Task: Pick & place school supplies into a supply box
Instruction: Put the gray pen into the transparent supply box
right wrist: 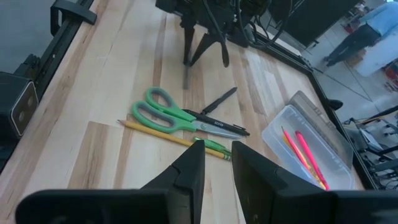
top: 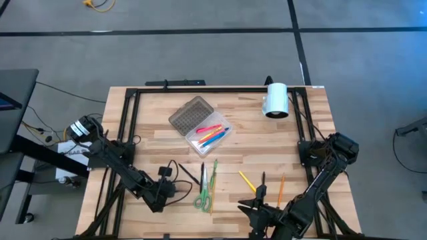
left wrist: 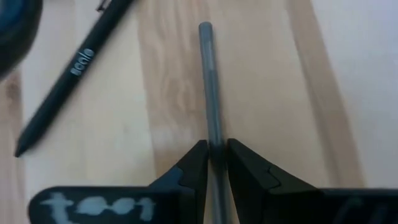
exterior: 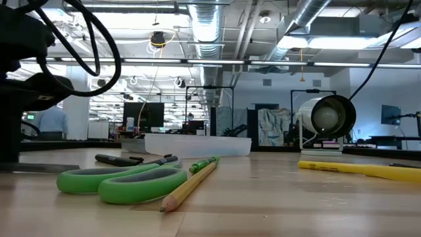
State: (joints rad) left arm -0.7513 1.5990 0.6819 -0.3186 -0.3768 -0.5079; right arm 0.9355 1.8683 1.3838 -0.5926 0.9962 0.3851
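My left gripper [top: 172, 190] is low over the table's near left and part open around a thin grey pen [left wrist: 208, 81]. It also shows in the right wrist view [right wrist: 204, 57]. A black pen [left wrist: 68, 74] lies beside it. Green-handled scissors [top: 203, 197], a green pencil [top: 215, 172] and a yellow pencil [right wrist: 163, 135] lie flat at the near middle. The clear supply box [top: 212, 135] stands open with pink and orange pens inside, its grey lid [top: 190, 113] laid back. My right gripper [top: 249, 208] is narrowly open and empty at the near right [right wrist: 217, 163]. My left gripper has the grey pen's shaft [left wrist: 213, 138] between its two fingers. The pen runs on forward past the fingertips, along the fingers. The fingers [right wrist: 188, 55] slant down from above. The pen rests on the table.
A yellow pencil [top: 247, 180], a black pen [top: 263, 179] and an orange pencil [top: 281, 188] lie at the near right. A white cylinder [top: 275, 100] lies at the far right. A black frame [top: 127, 120] runs along the table's sides. Bare wood lies around the box.
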